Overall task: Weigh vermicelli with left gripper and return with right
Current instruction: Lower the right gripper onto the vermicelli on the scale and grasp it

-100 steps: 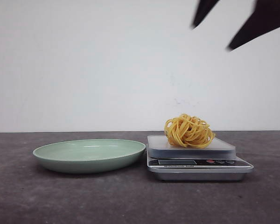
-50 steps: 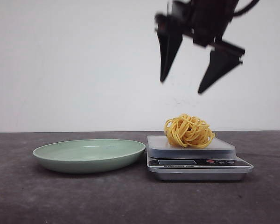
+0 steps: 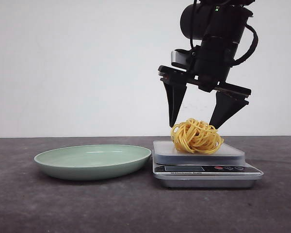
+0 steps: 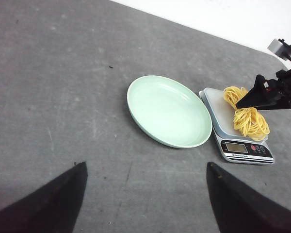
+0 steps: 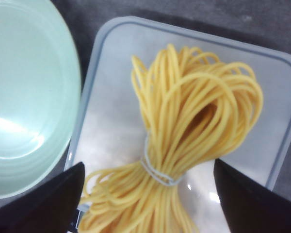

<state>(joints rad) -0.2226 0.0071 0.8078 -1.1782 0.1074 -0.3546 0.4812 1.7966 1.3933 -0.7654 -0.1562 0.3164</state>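
Two risks. Right gripper [image 3: 195,125] spread wide, fingertips flanking vermicelli [image 3: 196,136] on scale [image 3: 203,167] platform. Tips may jab platform and shove scale, or pinch few strands so nest unravels short of plate [image 3: 93,161]. Left gripper [image 4: 145,194] open, empty, high above worktop [image 3: 48,204].

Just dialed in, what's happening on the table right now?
The vermicelli sits on the scale. The right claw hangs open just above it, a finger on each side, not gripping yet. The left claw is open and well back from the scale. The green plate beside the scale has nothing on it.
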